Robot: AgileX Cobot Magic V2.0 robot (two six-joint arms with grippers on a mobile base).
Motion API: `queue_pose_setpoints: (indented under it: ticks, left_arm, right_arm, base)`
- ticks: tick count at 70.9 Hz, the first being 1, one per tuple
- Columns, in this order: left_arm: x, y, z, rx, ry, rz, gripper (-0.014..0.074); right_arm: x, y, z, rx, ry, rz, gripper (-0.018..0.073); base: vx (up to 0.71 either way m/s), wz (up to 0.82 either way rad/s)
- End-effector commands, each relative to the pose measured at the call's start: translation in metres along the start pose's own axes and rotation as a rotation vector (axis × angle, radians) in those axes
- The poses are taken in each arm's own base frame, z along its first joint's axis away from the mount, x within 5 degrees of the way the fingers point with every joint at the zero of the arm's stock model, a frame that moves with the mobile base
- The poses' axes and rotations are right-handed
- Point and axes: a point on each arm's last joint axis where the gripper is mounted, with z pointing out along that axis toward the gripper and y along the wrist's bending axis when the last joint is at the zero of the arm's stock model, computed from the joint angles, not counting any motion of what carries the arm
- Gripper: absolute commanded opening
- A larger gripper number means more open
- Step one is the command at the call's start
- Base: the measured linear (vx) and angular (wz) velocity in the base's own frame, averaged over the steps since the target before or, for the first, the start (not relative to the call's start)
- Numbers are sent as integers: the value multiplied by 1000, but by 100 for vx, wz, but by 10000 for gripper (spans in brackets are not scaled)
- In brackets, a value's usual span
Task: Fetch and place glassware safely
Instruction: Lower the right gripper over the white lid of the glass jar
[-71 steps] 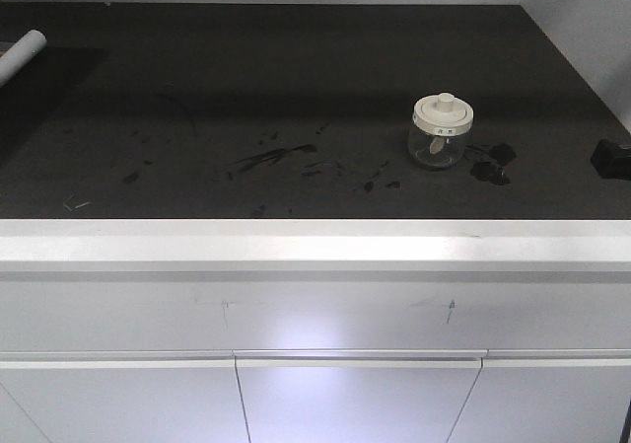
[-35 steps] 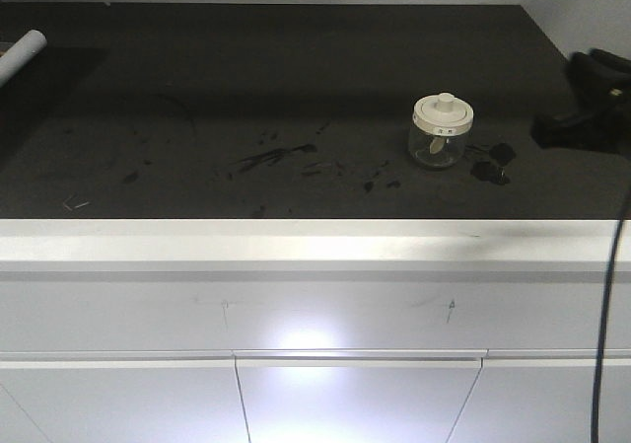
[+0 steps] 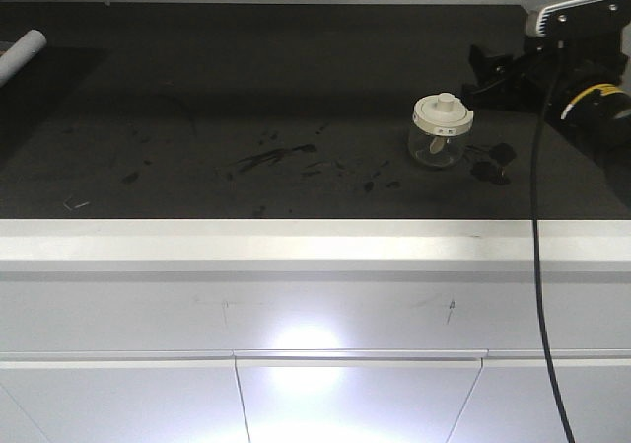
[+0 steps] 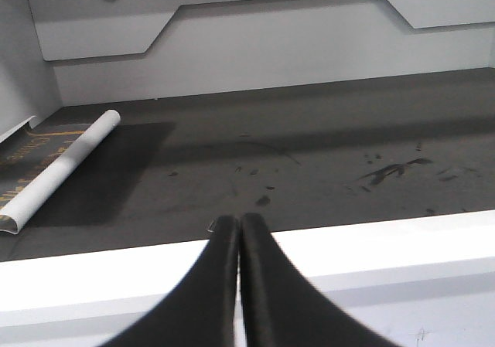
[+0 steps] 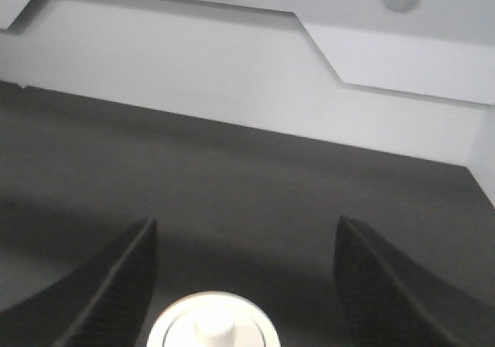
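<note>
Advanced from the frame's right edge, my right hand (image 3: 481,76) hangs spread wide, upper right of the squat clear glass jar with cream-white lid (image 3: 441,130), lined up to straddle it.

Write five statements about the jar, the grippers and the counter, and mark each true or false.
1. The glass jar has its lid on. True.
2. The right gripper is shut on the jar. False: it is open and not touching the jar.
3. The left gripper is shut and holds nothing. True.
4. The jar lies on its side. False: it stands upright on the dark counter.
5. A white roll lies at the counter's left end. True.
</note>
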Motion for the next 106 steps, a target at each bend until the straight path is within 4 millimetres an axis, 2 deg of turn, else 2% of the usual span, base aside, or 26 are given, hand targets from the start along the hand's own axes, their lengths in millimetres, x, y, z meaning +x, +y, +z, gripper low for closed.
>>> queue_pose_setpoints:
  ticks: [1,16,38,53,77,106]
  left_arm:
    - [-13,0,-1,2,-78,-9,-7]
    - [-13,0,-1,2,-78,-9,-7]
    - [-13,0,-1,2,-78,-9,-7]
    - [-13,0,-1,2,-78,-9,-7]
    - [-13,0,-1,2,-78,-9,-7]
    - [-13,0,-1,2,-78,-9,-7]
  right_arm:
    - [-25,-2,12,-17,-168,-7,477]
    - [-1,-5,49,-26,-148,0,477]
    - [33,-5,77,-34,-98,12,477]
    - [48,-4,82,-41,-67,15,477]
    - [49,3,81,-119,-50,25,477]
    - [49,0,81,-90,-55,63,456]
  base:
    - [0,0]
    - [0,0]
    - [0,0]
    - [0,0]
    - [0,0]
    - [0,0]
